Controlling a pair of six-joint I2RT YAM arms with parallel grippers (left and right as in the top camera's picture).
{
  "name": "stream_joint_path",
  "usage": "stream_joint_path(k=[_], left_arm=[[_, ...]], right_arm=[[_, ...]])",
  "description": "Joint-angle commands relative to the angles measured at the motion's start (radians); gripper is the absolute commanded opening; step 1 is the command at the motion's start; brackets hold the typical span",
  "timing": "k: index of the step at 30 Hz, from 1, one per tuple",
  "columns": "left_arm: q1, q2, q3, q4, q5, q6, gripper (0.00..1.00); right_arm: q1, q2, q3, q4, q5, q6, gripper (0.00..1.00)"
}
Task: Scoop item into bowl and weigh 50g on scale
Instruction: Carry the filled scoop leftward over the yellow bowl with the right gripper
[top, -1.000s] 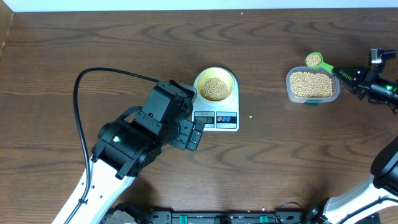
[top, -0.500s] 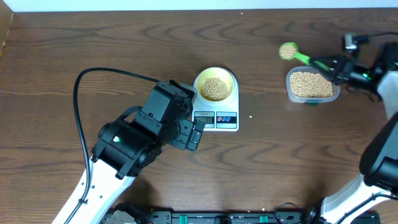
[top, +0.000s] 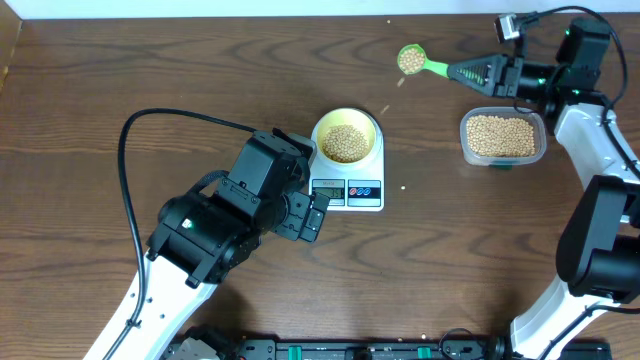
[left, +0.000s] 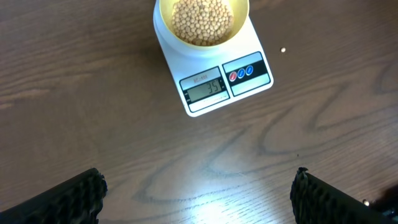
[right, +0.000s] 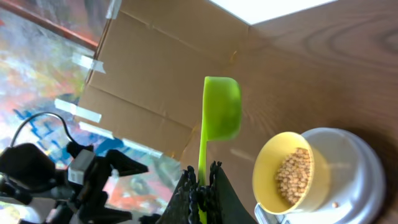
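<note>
The pale yellow bowl (top: 346, 140) sits on the white scale (top: 348, 190) and holds tan beans (top: 346, 143); it also shows in the left wrist view (left: 201, 22), where the scale's display (left: 206, 88) reads 35. My right gripper (top: 478, 71) is shut on the handle of a green scoop (top: 411, 59), its cup full of beans, held above the table to the upper right of the bowl. In the right wrist view the scoop (right: 220, 115) stands upright next to the bowl (right: 287, 171). My left gripper (left: 198, 196) is open and empty, in front of the scale.
A clear plastic tub (top: 502, 137) full of beans stands at the right. A loose bean (top: 403, 186) lies right of the scale, another (top: 398, 82) shows below the scoop. A black cable (top: 170, 120) loops at the left.
My right gripper has carried the scoop of beans from beside the tub up and to the left, toward the bowl. The left arm has not moved.
</note>
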Motion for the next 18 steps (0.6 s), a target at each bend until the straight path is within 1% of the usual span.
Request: stream_joint_path(k=[1,18], left_arm=[[0.002,0.002,0.018,0.001,0.005,0.009,0.97],[0.002,0.002,0.018,0.001,0.005,0.009,0.97]], right_arm=[[0.036,0.008,0.006,0.047,-0.022,0.187,0.01],[0.119,0.012,0.005,0.019,-0.023,0.188,0.01]])
